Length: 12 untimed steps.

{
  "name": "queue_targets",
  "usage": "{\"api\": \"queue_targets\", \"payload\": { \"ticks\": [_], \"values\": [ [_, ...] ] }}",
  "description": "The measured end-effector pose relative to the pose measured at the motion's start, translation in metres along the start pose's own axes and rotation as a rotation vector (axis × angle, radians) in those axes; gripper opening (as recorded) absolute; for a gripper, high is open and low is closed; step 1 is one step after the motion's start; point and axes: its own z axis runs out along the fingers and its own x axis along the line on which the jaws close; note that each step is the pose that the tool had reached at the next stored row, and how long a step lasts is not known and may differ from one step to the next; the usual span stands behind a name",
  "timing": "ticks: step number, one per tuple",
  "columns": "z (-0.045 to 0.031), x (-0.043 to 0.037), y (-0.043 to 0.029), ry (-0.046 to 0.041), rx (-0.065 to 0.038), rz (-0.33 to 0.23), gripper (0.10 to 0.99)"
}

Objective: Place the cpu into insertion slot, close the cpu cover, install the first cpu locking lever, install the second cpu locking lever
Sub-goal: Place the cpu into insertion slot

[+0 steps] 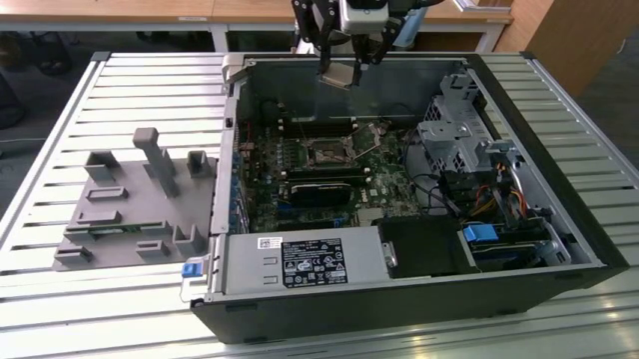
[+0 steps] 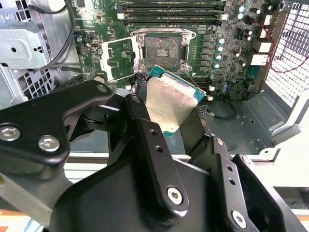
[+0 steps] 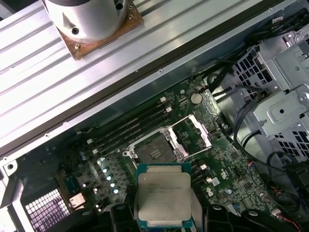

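My gripper (image 1: 345,69) hangs above the far wall of the open computer case, shut on the cpu (image 1: 337,75). The cpu (image 2: 174,96) is a small square chip with a dull silver top and a green edge, pinched by two sides between the black fingers (image 2: 145,128). In the first wrist view the cpu (image 3: 163,195) is level, held well above the board. The insertion slot (image 3: 154,150) lies open on the green board, dark in the middle with a silver rim, and nothing sits in it. The cpu cover (image 3: 203,130) stands swung up beside the slot. In the exterior view the insertion slot (image 1: 327,153) is below and nearer than the gripper.
Long black memory slots (image 2: 169,7) run along one side of the socket. A silver drive cage (image 1: 454,138) with cables fills the exterior view's right of the case. The power supply box (image 1: 299,262) sits at the case's near end. A grey fixture plate (image 1: 130,202) lies on the slatted table (image 1: 120,82).
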Motion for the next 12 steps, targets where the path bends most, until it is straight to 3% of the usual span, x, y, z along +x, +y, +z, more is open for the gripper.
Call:
{"api": "queue_targets", "payload": {
  "ticks": [12],
  "values": [
    [0.0002,0.0000,0.0000,-0.0038,-0.001,0.042,0.525]
  ]
}}
